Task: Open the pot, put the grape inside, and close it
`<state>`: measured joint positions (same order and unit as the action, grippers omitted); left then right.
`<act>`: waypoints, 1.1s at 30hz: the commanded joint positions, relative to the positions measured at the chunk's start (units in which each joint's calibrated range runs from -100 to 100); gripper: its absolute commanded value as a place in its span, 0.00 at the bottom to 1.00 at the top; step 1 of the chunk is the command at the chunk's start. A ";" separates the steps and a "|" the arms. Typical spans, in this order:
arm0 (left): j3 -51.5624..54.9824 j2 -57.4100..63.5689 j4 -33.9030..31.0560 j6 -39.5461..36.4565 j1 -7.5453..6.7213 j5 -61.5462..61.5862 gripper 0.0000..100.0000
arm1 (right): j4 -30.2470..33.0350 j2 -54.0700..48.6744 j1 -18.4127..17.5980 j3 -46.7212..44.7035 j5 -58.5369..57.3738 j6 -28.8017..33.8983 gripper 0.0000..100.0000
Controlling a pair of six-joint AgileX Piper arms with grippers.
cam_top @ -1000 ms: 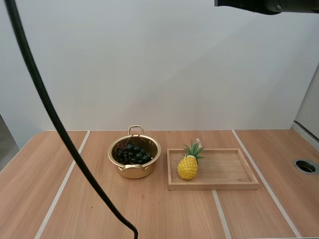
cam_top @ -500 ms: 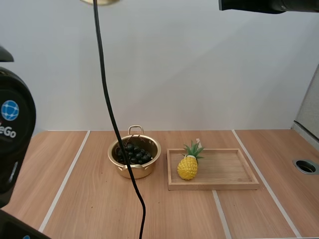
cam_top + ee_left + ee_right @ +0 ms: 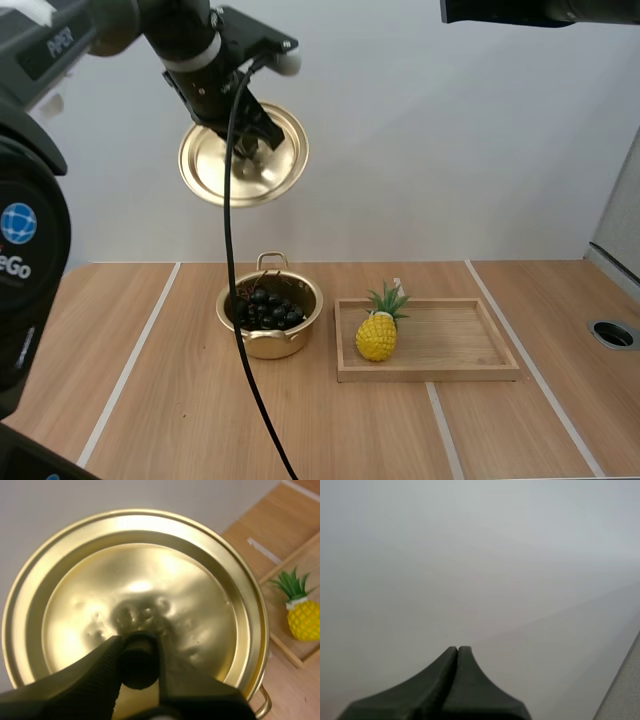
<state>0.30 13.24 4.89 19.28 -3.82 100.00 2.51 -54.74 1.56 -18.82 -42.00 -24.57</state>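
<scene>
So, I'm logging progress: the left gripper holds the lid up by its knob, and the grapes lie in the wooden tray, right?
Not quite. The left gripper does hold the lid up by its knob, but the high view shows the grapes lying in the pot; the wooden tray holds a pineapple instead.

Pot (image 3: 268,703) mostly behind lid (image 3: 140,595)

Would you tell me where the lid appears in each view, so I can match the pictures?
High view: lid upper left, held aloft by the left end effector, above the pot.
Left wrist view: lid up close, its knob pinched; pineapple beside its rim.
Right wrist view: the shut right end effector, blank background.
Shared landmark: the pineapple.
</scene>
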 commanded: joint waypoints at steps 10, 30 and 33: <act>13.92 -1.01 3.96 9.18 0.04 -0.80 0.00 | 1.32 -0.57 0.24 -0.08 1.16 -0.07 0.00; 13.79 -17.20 4.05 11.84 0.04 -5.05 0.00 | 1.31 -0.57 0.24 -0.08 -0.77 -0.07 0.00; 13.35 -18.64 4.27 12.25 -0.03 -5.29 0.00 | 1.31 -0.57 0.24 -0.08 -1.59 -0.07 0.00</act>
<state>14.21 -4.64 7.85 31.06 -3.82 95.84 3.35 -54.74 1.56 -18.82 -43.03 -24.57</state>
